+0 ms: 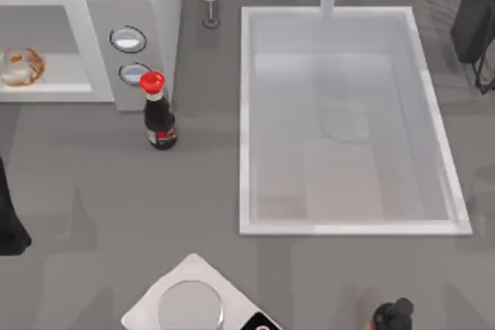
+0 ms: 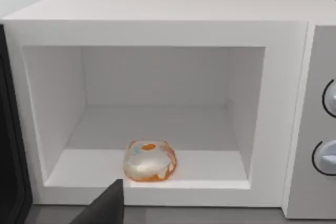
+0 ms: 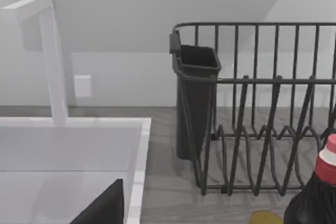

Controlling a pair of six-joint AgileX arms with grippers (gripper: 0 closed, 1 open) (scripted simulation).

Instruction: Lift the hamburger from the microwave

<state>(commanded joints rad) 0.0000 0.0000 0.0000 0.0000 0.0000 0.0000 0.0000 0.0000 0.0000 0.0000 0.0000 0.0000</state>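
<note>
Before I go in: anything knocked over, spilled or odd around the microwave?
Nothing stands out. The hamburger sits flat at the front edge of the open microwave cavity. The red-capped bottle stands upright beside the dial panel, with no spill around it.

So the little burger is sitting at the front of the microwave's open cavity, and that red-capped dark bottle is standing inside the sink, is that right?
Not quite. The hamburger does sit at the front of the microwave's open cavity, but the red-capped bottle is not in the sink. The top view shows it standing on the table beside the microwave's dial panel, left of the sink.
</note>
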